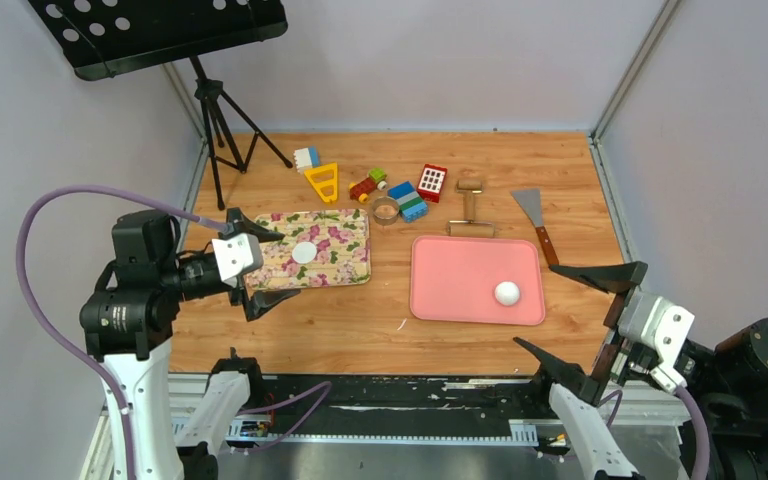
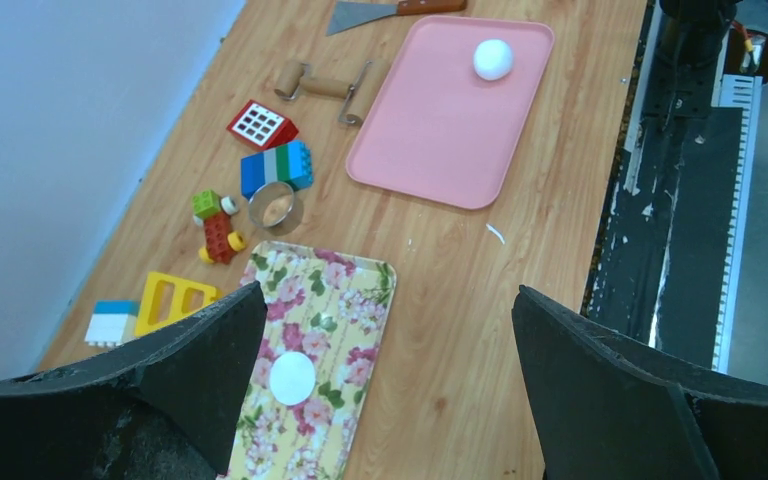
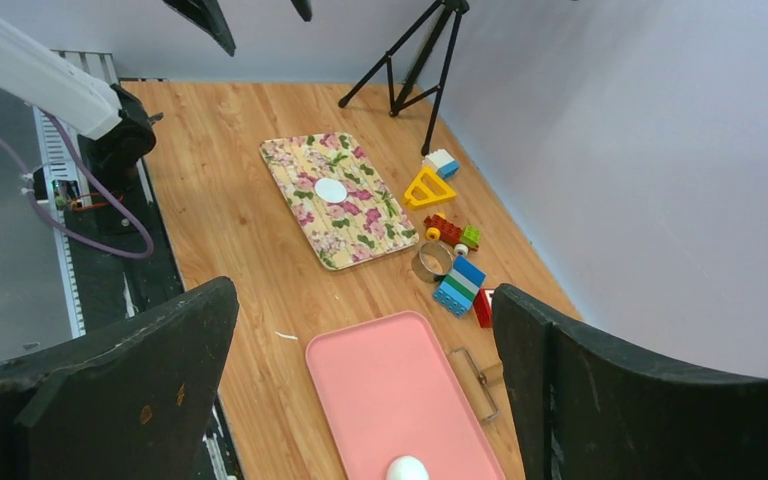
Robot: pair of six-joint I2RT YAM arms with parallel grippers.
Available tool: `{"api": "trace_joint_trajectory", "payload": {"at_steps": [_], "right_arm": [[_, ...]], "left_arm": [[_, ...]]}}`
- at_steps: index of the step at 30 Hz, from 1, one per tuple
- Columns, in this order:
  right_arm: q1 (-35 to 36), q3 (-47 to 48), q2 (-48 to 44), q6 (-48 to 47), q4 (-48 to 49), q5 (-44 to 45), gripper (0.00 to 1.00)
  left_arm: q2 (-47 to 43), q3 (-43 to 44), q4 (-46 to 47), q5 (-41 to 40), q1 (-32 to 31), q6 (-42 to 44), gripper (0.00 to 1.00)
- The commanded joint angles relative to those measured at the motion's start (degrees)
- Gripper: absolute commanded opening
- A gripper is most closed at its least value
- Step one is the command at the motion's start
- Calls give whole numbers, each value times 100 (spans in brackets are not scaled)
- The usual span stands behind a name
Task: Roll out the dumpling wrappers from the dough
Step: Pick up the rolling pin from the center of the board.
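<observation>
Top view. A white ball of dough [image 1: 506, 292] is seen on the pink tray [image 1: 450, 300], toward its 4 o'clock corner. One dumpling wrapper [image 1: 304, 252], a flat round disc, is laid at the centre of the floral tray [image 1: 345, 268], which is set at 9 o'clock of the pink tray, apart from it.

The left gripper [image 1: 272, 266] is held at the floral tray's 9 o'clock edge, fingers spread wide, nothing gripped. The right gripper [image 1: 536, 305] is held at the pink tray's 3 o'clock edge, likewise spread wide and empty.

A rolling pin [image 1: 470, 215] is noted at the pink tray's 12 o'clock, untouched.

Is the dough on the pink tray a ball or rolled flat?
A ball: the dough sits rounded on the pink tray; the rolling pin lies off the tray.
</observation>
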Motion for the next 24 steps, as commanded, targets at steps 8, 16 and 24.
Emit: {"api": "trace_joint_trajectory", "payload": {"at_steps": [8, 16, 24], "right_arm": [[15, -465, 196, -381, 489, 214, 100], [15, -1955, 270, 637, 2646, 2211, 100], [142, -2924, 1892, 963, 3352, 2496, 100]], "left_arm": [[83, -199, 161, 294, 42, -6, 100], [392, -1466, 3698, -1612, -9, -2603, 100], [873, -2393, 4608, -3241, -1316, -2506, 100]]}}
